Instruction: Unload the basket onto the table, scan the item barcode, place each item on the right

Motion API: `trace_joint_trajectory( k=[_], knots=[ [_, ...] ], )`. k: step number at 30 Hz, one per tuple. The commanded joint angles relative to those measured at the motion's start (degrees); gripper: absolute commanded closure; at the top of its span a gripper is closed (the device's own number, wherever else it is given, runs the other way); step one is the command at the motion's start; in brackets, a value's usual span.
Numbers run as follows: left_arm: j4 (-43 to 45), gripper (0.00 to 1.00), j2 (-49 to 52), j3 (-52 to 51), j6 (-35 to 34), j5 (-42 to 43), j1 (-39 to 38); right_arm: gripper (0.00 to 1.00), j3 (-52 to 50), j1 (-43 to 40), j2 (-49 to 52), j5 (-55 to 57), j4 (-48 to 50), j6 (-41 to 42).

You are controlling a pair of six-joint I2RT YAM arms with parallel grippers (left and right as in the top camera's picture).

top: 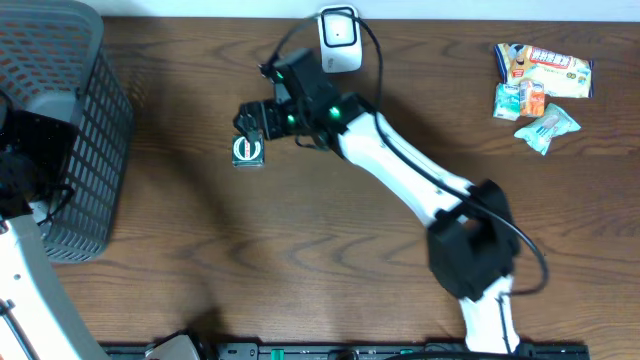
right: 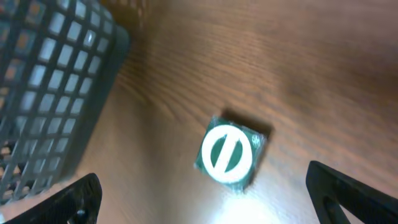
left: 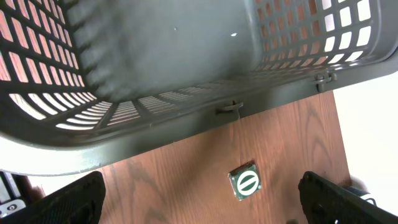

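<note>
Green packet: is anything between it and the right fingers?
Nothing: the right wrist view shows only bare table around the green packet, which sits between the spread right fingers.

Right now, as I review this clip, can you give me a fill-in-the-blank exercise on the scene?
The right tool, above the green packet, has its jaws ____.
The green packet lies on the ____, not in the gray basket.
In the overhead view, the snack packets lie at the top ____ corner.
Missing: open; table; right.
</note>
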Motion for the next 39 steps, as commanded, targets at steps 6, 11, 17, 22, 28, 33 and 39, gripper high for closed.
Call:
trace_joint_trajectory(
  k=[6,11,17,22,28,33,39],
  knots=[
    [-0.15,0.02,0.02,0.15,-0.09,-0.31,0.22,0.01,10.08,3.08,11.47,1.27,-1.97,-0.37],
    [-0.15,0.02,0.02,0.15,-0.09,-0.31,0.22,0.01,10.05,6.38,13.44,12.52,-4.02,-0.39],
    [-0.15,0.02,0.0,0.15,-0.09,-0.31,0.22,0.02,10.03,10.19,15.32,25.55,-4.74,1.16],
    [-0.15,0.03,0.0,0.15,-0.11,-0.31,0.22,0.04,10.03,11.39,16.57,33.27,-6.58,4.81],
    [-0.15,0.02,0.02,0.15,-0.09,-0.31,0.22,0.07,10.03,10.84,18.71,29.66,-5.7,4.74],
    [-0.15,0.02,0.02,0.15,-0.11,-0.31,0.22,0.31,10.03,10.84,19.23,29.53,-6.58,4.57],
    [-0.15,0.02,0.02,0.15,-0.09,-0.31,0.22,0.37,10.08,9.64,18.01,29.51,-12.35,4.55]
  ],
)
